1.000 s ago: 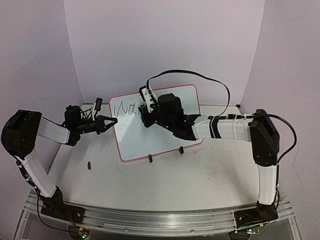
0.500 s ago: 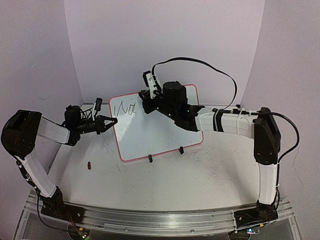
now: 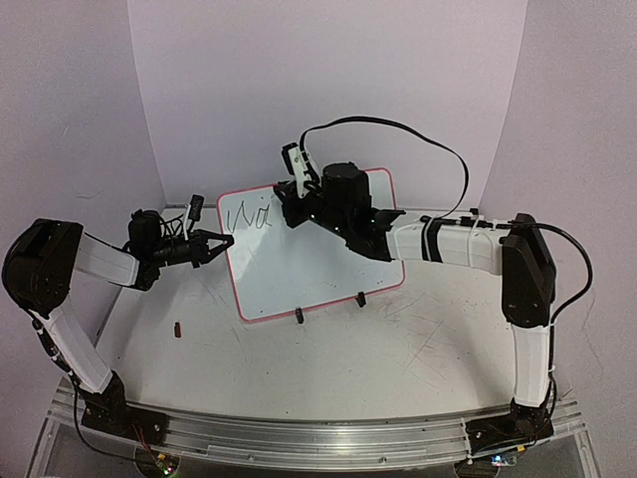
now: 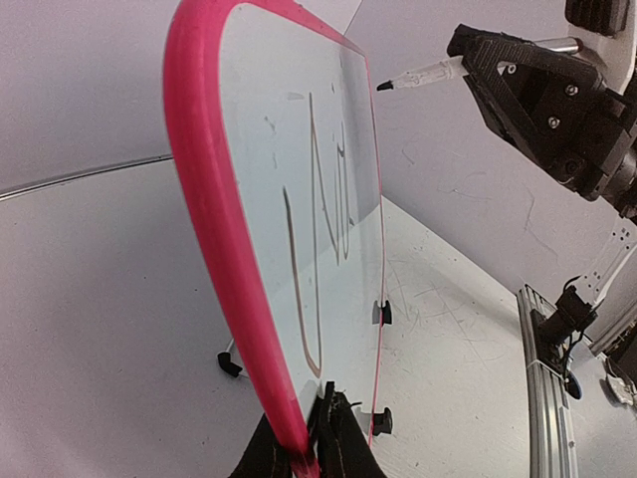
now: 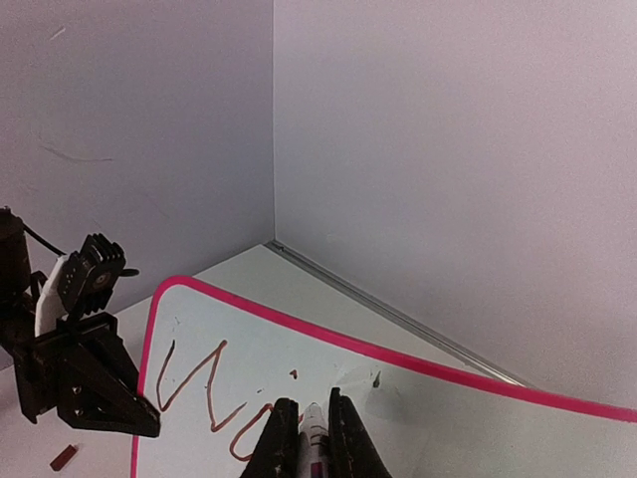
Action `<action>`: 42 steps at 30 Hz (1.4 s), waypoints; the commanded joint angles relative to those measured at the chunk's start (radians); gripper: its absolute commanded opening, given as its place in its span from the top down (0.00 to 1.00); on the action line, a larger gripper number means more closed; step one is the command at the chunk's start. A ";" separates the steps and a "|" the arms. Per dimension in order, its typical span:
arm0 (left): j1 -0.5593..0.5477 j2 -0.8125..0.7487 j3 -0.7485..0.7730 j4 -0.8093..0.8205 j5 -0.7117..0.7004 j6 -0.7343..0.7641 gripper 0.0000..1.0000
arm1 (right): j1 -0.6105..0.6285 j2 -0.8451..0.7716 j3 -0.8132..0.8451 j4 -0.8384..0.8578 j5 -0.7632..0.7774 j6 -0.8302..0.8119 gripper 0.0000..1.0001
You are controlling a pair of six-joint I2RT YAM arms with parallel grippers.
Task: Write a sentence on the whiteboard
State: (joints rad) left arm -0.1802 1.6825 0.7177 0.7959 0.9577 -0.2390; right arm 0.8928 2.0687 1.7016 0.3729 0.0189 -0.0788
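Above: clamping left edge of small pink-framed whiteboard (image 3: 309, 269), upright far-centre on scratched grey bench (image 3: 328, 368), in left jaws. Left wrist: pinching white marker (image 4: 426, 72) in right jaws, tip seemingly off board. Right wrist: land tip just right of dark scrawl (image 5: 214, 403), lightly.

Pale lilac walls (image 3: 328, 90), scratched grey tabletop (image 3: 328, 368)

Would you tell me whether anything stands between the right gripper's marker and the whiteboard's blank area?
Nothing visible does. The marker in the right gripper points at the whiteboard near its top edge, beside the first strokes of the sentence, with nothing between them. The left gripper only clamps the board's side edge.
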 commanded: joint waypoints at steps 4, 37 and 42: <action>-0.001 -0.015 0.006 0.000 -0.082 0.116 1.00 | 0.003 0.025 0.019 0.007 0.013 0.004 1.00; -0.001 -0.019 0.009 -0.008 -0.082 0.121 1.00 | 0.013 -0.005 -0.058 -0.014 0.081 0.023 1.00; -0.001 -0.019 0.009 -0.010 -0.082 0.122 1.00 | 0.015 -0.014 -0.087 -0.015 0.080 0.038 1.00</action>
State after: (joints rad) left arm -0.1802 1.6821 0.7177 0.7895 0.9485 -0.2382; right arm 0.9164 2.0997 1.6431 0.3659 0.0631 -0.0646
